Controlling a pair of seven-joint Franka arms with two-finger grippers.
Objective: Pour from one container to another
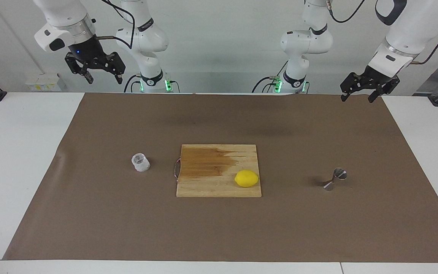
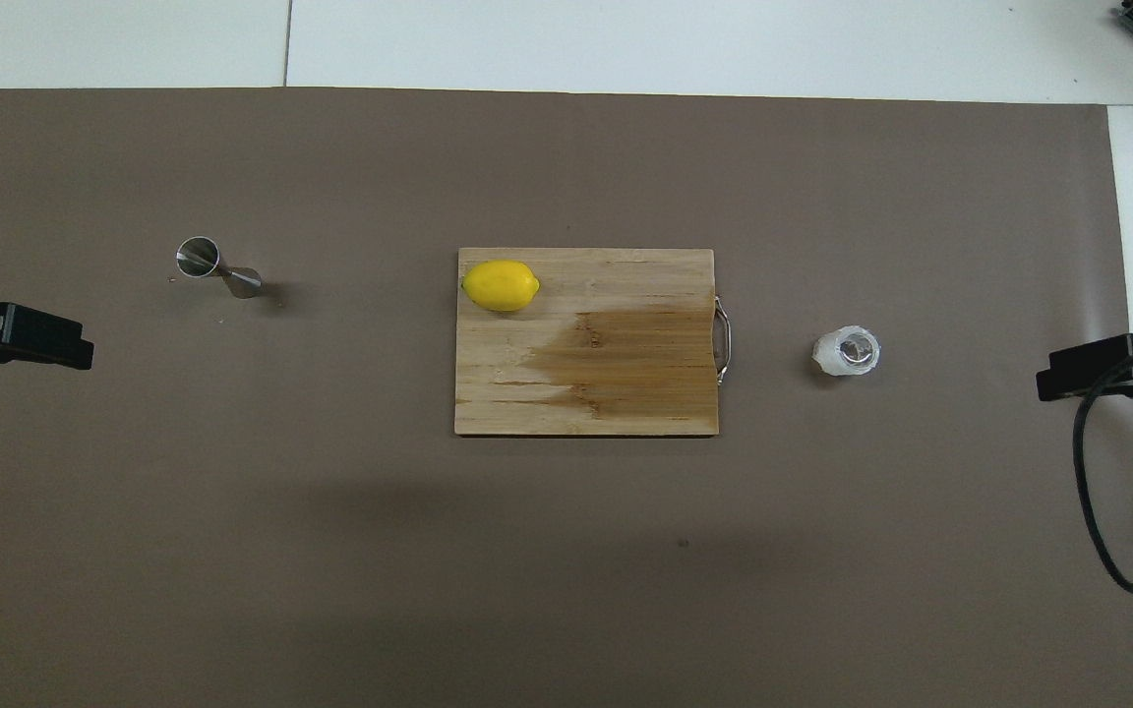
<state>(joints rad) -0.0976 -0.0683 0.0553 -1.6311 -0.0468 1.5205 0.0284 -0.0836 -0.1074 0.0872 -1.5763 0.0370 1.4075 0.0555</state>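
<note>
Cups: one clear faceted glass cup (image 1: 140, 163).
Jiggers: one steel hourglass jigger (image 1: 335, 179).
Claws: left claw (image 1: 358, 94), right claw (image 1: 104, 78), both spread, empty.
Arm bases: seen facing only.

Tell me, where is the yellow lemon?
The lemon sits on the wooden cutting board, at the corner toward the left arm's end, farther from the robots, between the glass cup and the steel jigger.

A wooden cutting board (image 1: 219, 170) with a metal handle (image 1: 176, 169) lies on brown paper (image 1: 219, 228), midway between the two raised claws. A yellow lemon (image 1: 246, 178) rests on its corner toward the left claw.
</note>
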